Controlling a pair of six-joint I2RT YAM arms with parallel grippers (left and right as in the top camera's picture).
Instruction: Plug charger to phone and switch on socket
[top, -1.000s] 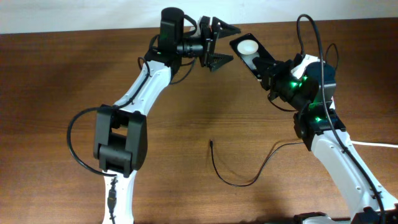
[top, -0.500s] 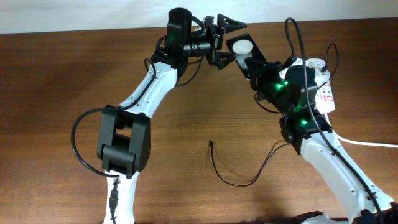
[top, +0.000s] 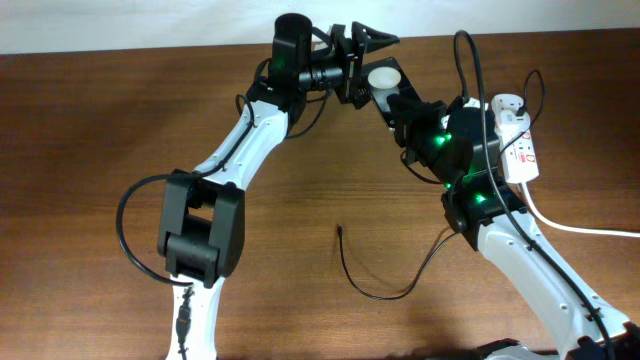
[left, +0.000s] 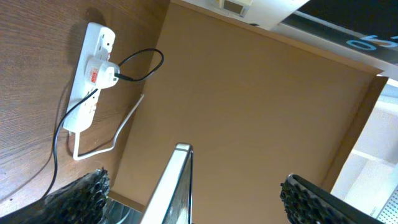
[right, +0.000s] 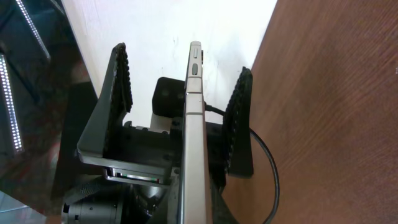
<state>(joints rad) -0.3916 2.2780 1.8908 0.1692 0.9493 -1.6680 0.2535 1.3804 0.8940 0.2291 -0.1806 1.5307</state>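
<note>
Phone (top: 385, 76) edge-on between parted left jaws — charger (top: 375, 292) slack on table (top: 100, 130), socket (top: 520, 150) aside

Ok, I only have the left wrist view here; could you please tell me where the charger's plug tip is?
Observer: In the overhead view the plug tip lies loose on the table, apart from both grippers.
Operator: Thank you. What is holding the phone whose edge I see?
Observer: The right gripper grips the phone by one end, off the table.
Operator: Do my pads touch it further back?
Observer: No; the right wrist view shows the left gripper open, its pads standing off the phone on both sides.
</note>
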